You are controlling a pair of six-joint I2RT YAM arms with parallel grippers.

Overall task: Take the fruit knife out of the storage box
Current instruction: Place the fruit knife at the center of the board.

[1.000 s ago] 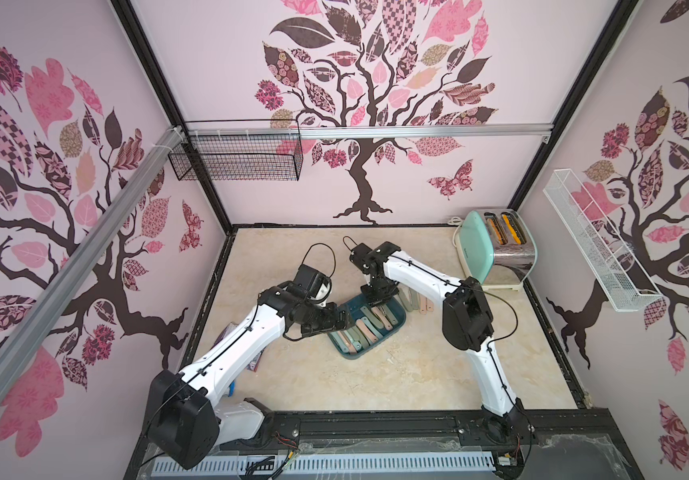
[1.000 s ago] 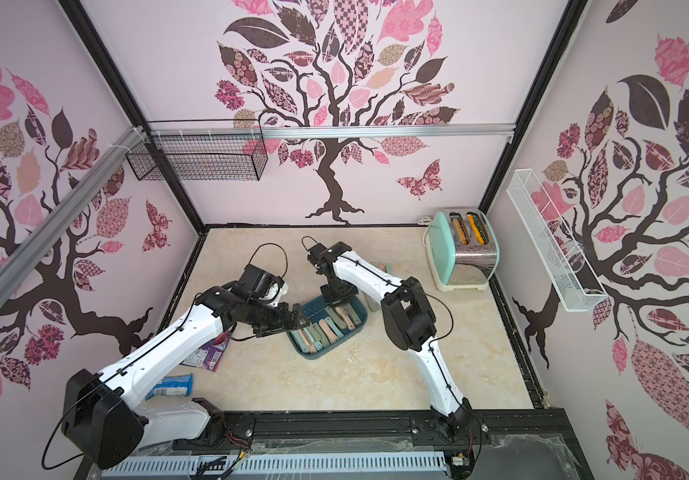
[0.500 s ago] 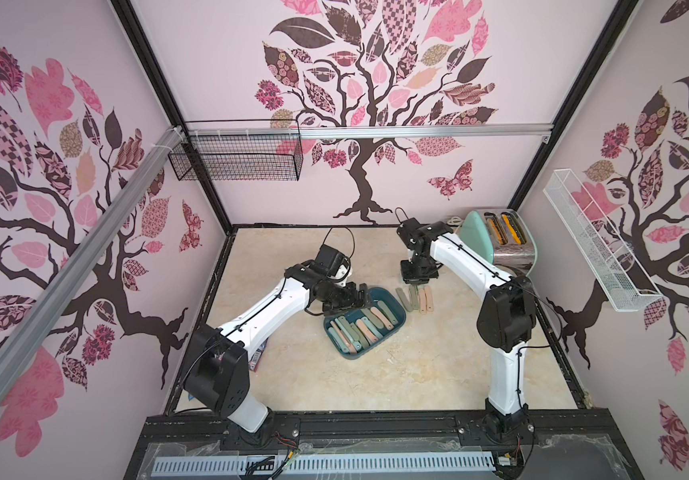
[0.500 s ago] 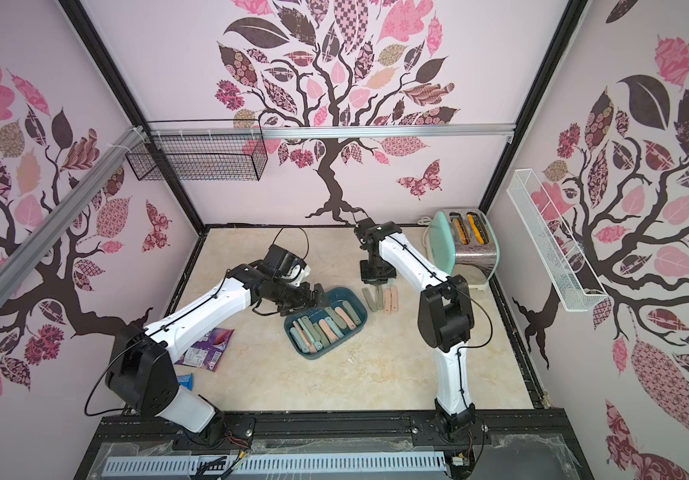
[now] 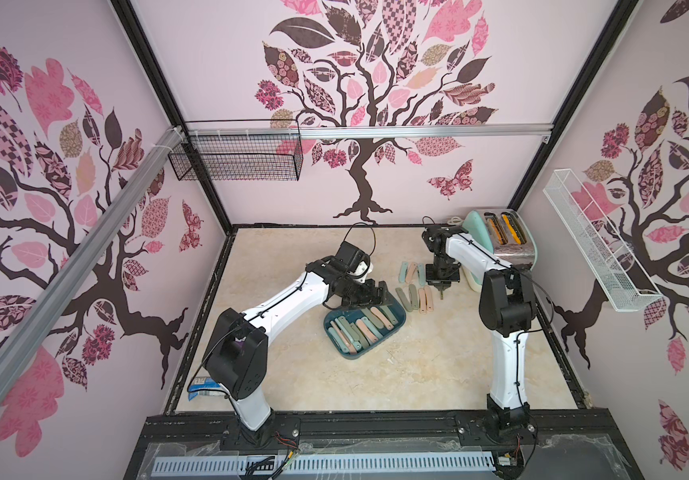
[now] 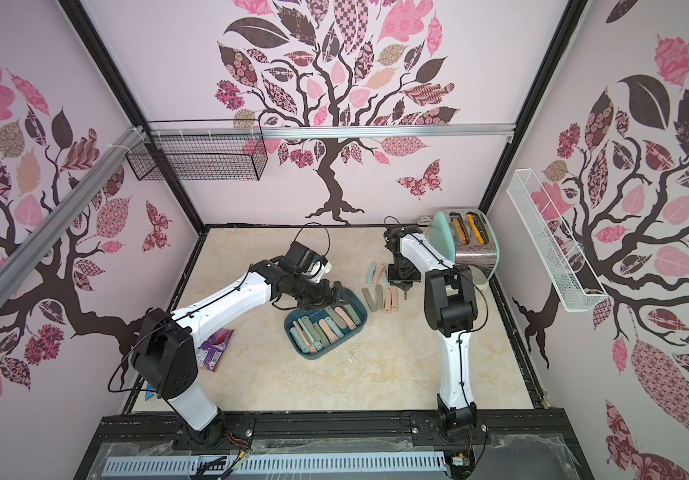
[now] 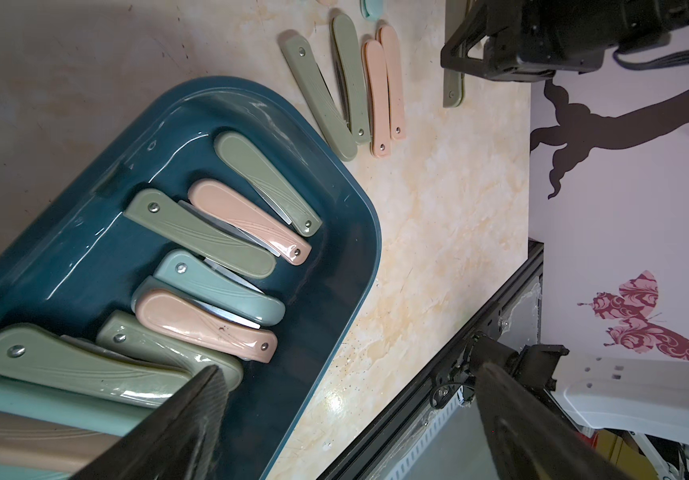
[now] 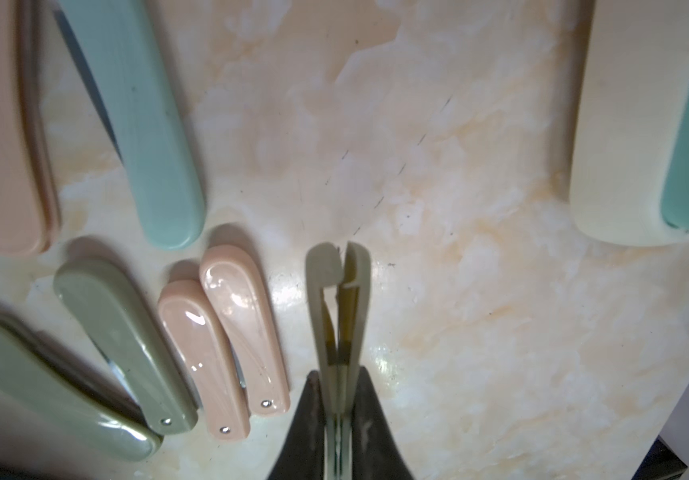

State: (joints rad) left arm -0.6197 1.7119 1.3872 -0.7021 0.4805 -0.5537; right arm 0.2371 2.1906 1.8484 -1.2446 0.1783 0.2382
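Right gripper [image 5: 442, 282] has swung away from over the storage box [image 5: 401, 320] to the table [image 5: 417, 374] near the toaster [image 5: 509, 245], carrying a green fruit knife [image 8: 336, 316]. Knife is out of the box: folded, clamped between the closed jaws, hanging end-down just beside the row of knives [image 5: 415, 297] lying on the table. Cannot tell whether it touches the surface. Box sits mid-table, close by that row, with other folded knives [image 5: 359, 330] inside: green, pink, teal. Left gripper [image 7: 347, 368] has come in over the box's far end, jaws spread wide, nothing in them. Toaster stands in the back corner on the right arm's side.
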